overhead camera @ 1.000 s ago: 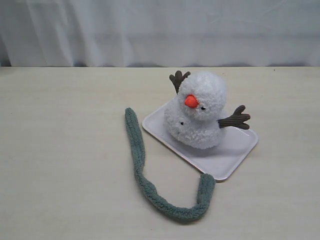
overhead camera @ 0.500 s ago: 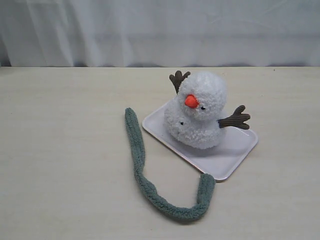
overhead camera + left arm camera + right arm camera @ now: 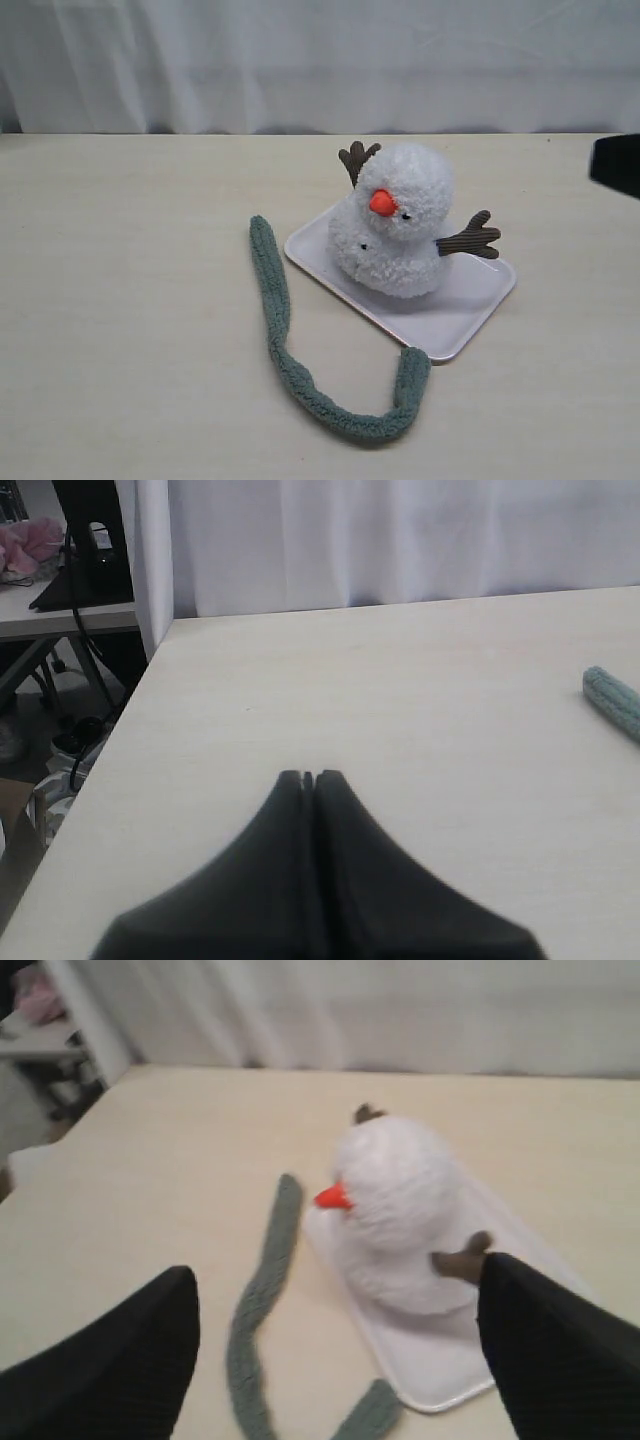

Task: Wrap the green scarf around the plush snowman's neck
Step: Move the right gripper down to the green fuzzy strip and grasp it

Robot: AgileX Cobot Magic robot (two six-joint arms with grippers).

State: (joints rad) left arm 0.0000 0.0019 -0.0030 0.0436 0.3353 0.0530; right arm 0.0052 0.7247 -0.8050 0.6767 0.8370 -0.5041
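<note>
The plush snowman [image 3: 395, 225] sits on a white tray [image 3: 462, 322], its orange nose toward the left front. Nothing lies around its neck [image 3: 372, 238]. The green scarf [image 3: 279, 322] lies flat on the table in a J shape, left of the tray, and its hooked end touches the tray's front corner. A dark part of my right arm [image 3: 617, 164] shows at the right edge. My right gripper [image 3: 337, 1268] is open above the table and apart from the snowman [image 3: 400, 1190] and scarf [image 3: 262, 1295]. My left gripper [image 3: 308, 777] is shut and empty, far from the scarf's end [image 3: 612, 700].
A white curtain [image 3: 320, 60] hangs behind the table. In the left wrist view the table's side edge [image 3: 110, 740] drops to a floor with cables and a black stand [image 3: 85, 550]. The tray [image 3: 440, 1375] lies at an angle to the table's edges.
A dark part of my right arm has come into the exterior view at the right edge. The snowman, tray and scarf have not moved.
</note>
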